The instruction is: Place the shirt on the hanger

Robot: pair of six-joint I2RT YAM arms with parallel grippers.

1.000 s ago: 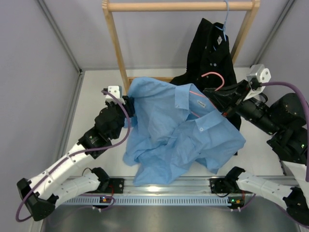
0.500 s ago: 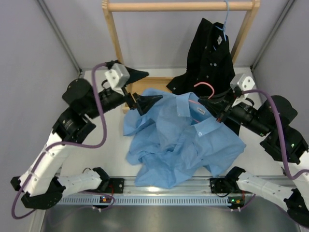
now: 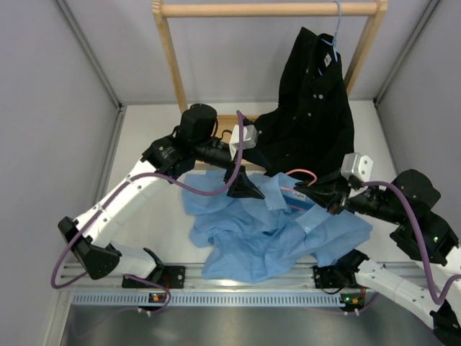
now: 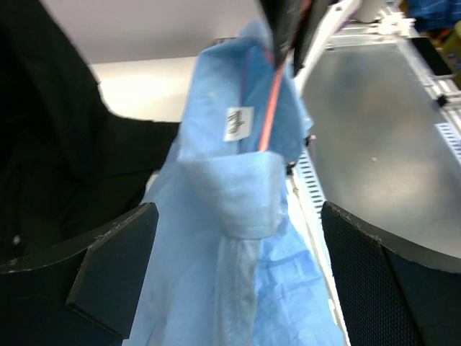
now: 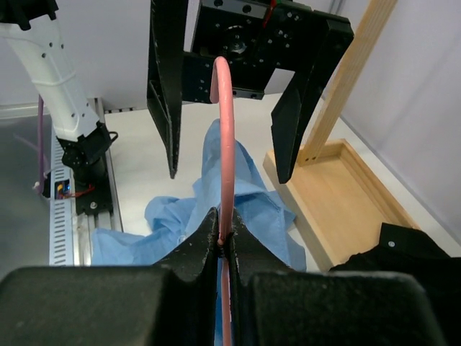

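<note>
The wooden clothes rack (image 3: 266,9) is seen across the 12 o'clock end of the top view. A black button-up shirt (image 3: 310,108) is hung from it at about 1 o'clock on a pale blue hanger (image 3: 336,29), so that one is already sorted and can be ignored.

The light blue shirt (image 3: 266,238) is found bunched on the table from the centre down toward 6 o'clock, with the collar end lifted toward 3 o'clock. The pink wire hanger (image 3: 302,171) is poked into that collar. In the left wrist view the wire can be followed down inside the neck opening, just beside the small white neck label (image 4: 235,124).

The hanger is clamped near its hook by the right gripper (image 3: 313,193), jaws tight on the wire. The left gripper (image 3: 248,191) is spread as wide as it goes at the collar's 9 o'clock side. Cloth is framed between its fingers but nothing is pinched.

So this looks like the threading step, roughly half done at best. How far the shoulders are seated can't be told. Next, the collar or a shoulder probably needs to be pinched by the left claw and pulled over a hanger arm while the wire is held steady. Thin cloth, so slipping should be expected.
</note>
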